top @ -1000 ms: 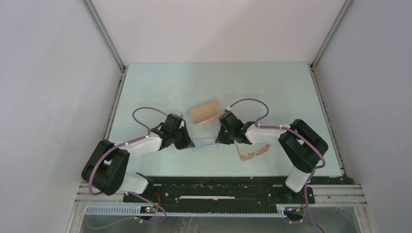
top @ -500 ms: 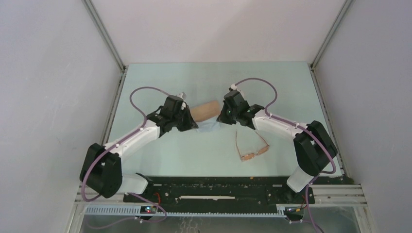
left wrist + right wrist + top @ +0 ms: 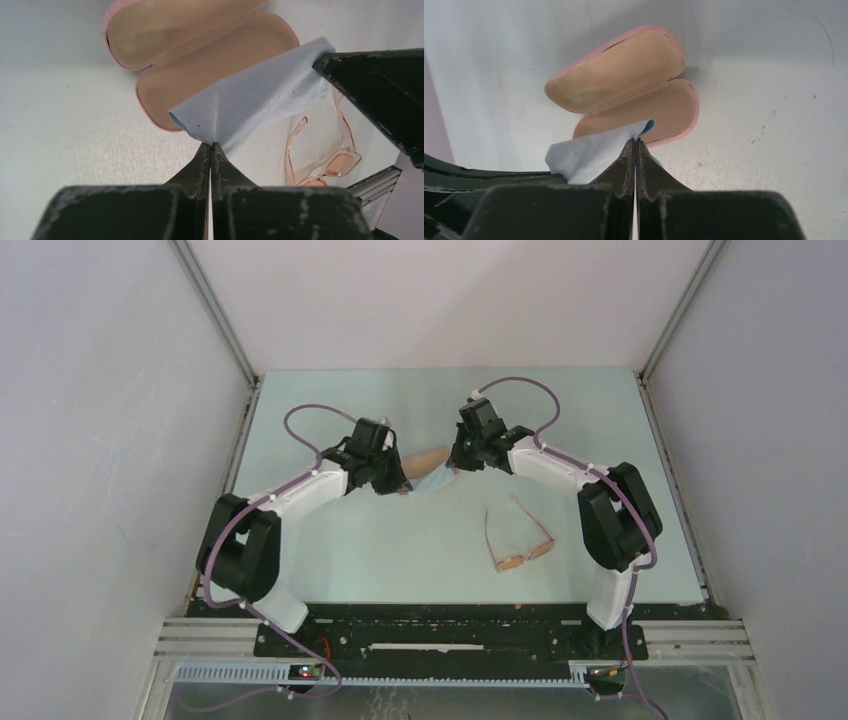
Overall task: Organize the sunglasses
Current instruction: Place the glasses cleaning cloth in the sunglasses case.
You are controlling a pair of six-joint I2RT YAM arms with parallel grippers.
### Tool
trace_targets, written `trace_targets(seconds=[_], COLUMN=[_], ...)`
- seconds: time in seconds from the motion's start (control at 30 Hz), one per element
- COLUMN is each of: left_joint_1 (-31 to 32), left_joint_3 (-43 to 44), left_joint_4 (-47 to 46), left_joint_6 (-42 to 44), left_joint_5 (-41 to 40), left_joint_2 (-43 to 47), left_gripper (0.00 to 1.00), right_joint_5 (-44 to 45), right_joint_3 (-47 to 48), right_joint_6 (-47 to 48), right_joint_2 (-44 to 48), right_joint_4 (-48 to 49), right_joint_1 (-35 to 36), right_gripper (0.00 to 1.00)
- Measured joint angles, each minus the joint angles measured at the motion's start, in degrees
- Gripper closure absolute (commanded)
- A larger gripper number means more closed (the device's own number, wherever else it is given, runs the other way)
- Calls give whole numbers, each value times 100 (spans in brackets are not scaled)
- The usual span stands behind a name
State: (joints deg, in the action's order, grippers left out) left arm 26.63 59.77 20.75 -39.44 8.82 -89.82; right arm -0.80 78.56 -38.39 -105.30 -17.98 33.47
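Now: cloth hauled out over the open case, glasses untouched

Over the last second both arms have pushed away from the near edge toward mid-table, taking the light blue cloth (image 3: 260,95) with them. The left gripper (image 3: 210,146) is pinched tight on one corner and the right gripper (image 3: 634,142) on the opposite corner, so the cloth is stretched between them. A second ago it hung short of the pink case (image 3: 624,80). It now overlaps the case's lower shell; can't tell if it's touching. The case lies hinged open around the middle of the table (image 3: 350,560), slightly toward the far edge.

The sunglasses (image 3: 518,540) haven't shifted. They lie unfolded toward the near-right corner, temples pointing at the far edge, well apart from both grippers and the case.

My read: the cloth goes into the case first. The likely next move is releasing both corners so it settles inside, then fetching the glasses. Risk — the cloth drapes over the rim instead of dropping in. The temples are still spread, so they'd probably need folding to fit.
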Motion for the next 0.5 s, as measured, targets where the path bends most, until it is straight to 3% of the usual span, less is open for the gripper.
trace_targets(seconds=[0.5], left_joint_1=[-153], left_joint_3=[282], left_joint_4=[-42], left_joint_6=[-17], left_joint_5=[-50], left_joint_2=[-785], left_gripper=[100], right_joint_5=[-398], right_joint_3=[595], right_joint_6=[212], right_joint_2=[-942], right_joint_4=[-234], right_joint_1=[-221], right_gripper=[100])
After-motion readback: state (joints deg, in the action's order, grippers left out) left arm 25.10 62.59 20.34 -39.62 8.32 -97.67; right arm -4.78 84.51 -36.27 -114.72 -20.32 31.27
